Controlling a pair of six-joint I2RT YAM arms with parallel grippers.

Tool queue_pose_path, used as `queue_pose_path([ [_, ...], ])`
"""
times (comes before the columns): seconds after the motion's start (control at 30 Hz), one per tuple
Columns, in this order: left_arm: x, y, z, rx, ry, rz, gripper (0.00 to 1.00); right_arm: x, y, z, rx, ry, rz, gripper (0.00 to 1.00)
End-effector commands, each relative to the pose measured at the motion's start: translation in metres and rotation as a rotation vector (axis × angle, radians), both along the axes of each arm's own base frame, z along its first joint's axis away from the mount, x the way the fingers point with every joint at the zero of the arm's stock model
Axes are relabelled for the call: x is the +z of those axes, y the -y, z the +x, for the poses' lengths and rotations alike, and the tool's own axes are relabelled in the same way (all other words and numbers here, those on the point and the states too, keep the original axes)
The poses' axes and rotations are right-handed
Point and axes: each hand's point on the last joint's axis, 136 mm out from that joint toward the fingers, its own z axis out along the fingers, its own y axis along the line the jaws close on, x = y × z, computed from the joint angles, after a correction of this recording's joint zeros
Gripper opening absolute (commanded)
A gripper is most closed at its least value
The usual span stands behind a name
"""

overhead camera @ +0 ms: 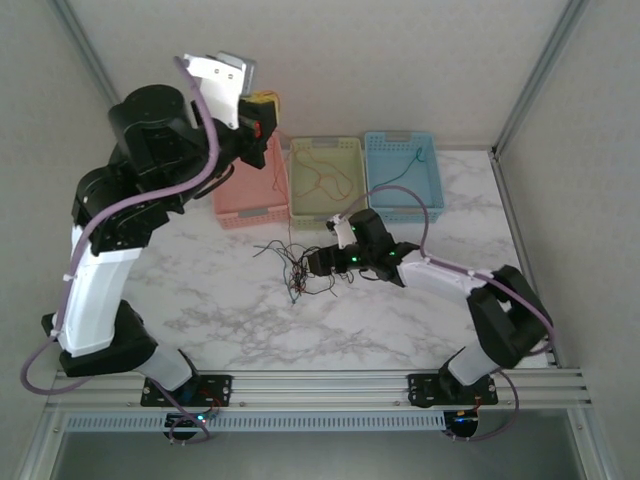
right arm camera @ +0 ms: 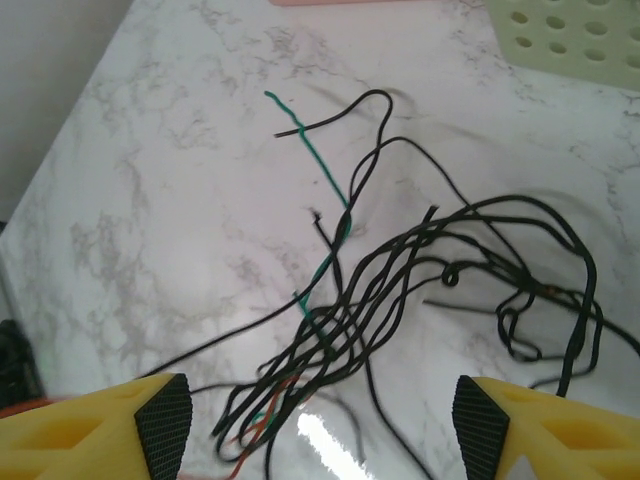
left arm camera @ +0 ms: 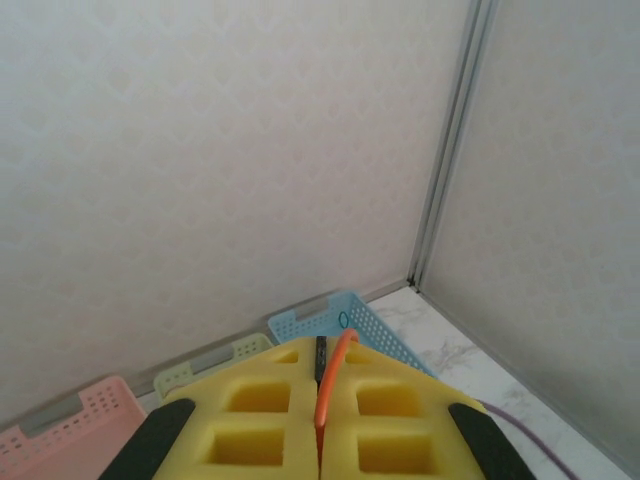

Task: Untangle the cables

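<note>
Many hair-thin black, teal and orange wires [overhead camera: 298, 270] lie tangled mid-frame on white marble table [overhead camera: 200, 300] beneath released right gripper [overhead camera: 316, 263]; left gripper [left arm camera: 320, 385], upper left, clenched on one orange wire [left arm camera: 338, 350].

The top camera sits high, far in front of the green basket [overhead camera: 322, 210], and looks down at the whole table [overhead camera: 220, 300]. The left wrist camera is up high, well away from that basket [left arm camera: 180, 380], facing the wall [left arm camera: 200, 150]. The right wrist camera is low, close in front of it, over the cables [right arm camera: 345, 325], which the top camera sees too
</note>
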Motion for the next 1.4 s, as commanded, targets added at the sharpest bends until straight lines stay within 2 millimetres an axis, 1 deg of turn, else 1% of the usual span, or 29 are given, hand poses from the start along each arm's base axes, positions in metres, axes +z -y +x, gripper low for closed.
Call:
queue_pose_path([
  [0.0,0.047,-0.033,-0.03,-0.019,0.1,-0.134,0.0,-0.003,-0.02,0.007,0.023,-0.021,0.038,0.7],
  [0.07,0.054,-0.039,-0.038,-0.035,0.116,-0.157,0.0,-0.009,-0.025,0.009,0.026,-0.026,0.033,0.68],
  [0.23,0.073,-0.053,-0.058,-0.074,0.167,-0.219,0.0,-0.022,-0.031,0.008,0.038,-0.041,0.007,0.63],
  [0.43,0.083,-0.062,-0.075,-0.117,0.191,-0.258,0.0,-0.033,-0.035,0.013,0.036,-0.047,-0.028,0.63],
  [0.5,0.087,-0.065,-0.079,-0.128,0.202,-0.274,0.0,-0.043,-0.039,0.013,0.048,-0.074,-0.056,0.59],
  [0.57,0.09,-0.069,-0.082,-0.128,0.216,-0.281,0.0,-0.054,-0.037,0.013,0.052,-0.098,-0.093,0.52],
  [0.67,0.099,-0.082,-0.091,-0.113,0.251,-0.302,0.0,-0.067,-0.029,0.012,0.028,-0.102,-0.138,0.47],
  [0.77,0.111,-0.103,-0.103,-0.09,0.301,-0.332,0.0,-0.076,-0.022,0.01,0.021,-0.108,-0.168,0.44],
  [0.9,0.124,-0.127,-0.12,-0.074,0.354,-0.373,0.0,-0.089,-0.013,0.007,0.002,-0.124,-0.219,0.4],
  [1.03,0.133,-0.152,-0.14,-0.064,0.406,-0.415,0.0,-0.097,-0.005,0.008,-0.025,-0.119,-0.248,0.38],
  [1.1,0.137,-0.166,-0.151,-0.06,0.437,-0.437,0.0,-0.101,-0.003,0.008,-0.037,-0.119,-0.26,0.37],
  [1.2,0.14,-0.179,-0.162,-0.056,0.46,-0.457,0.0,-0.103,0.001,0.011,-0.061,-0.118,-0.279,0.37],
  [1.23,0.14,-0.181,-0.164,-0.059,0.465,-0.46,0.0,-0.103,0.001,0.012,-0.064,-0.114,-0.279,0.36],
  [1.3,0.138,-0.177,-0.163,-0.071,0.46,-0.454,0.0,-0.096,-0.001,0.013,-0.067,-0.105,-0.26,0.38],
  [1.37,0.134,-0.168,-0.157,-0.082,0.439,-0.434,0.0,-0.083,-0.004,0.013,-0.061,-0.094,-0.231,0.42],
])
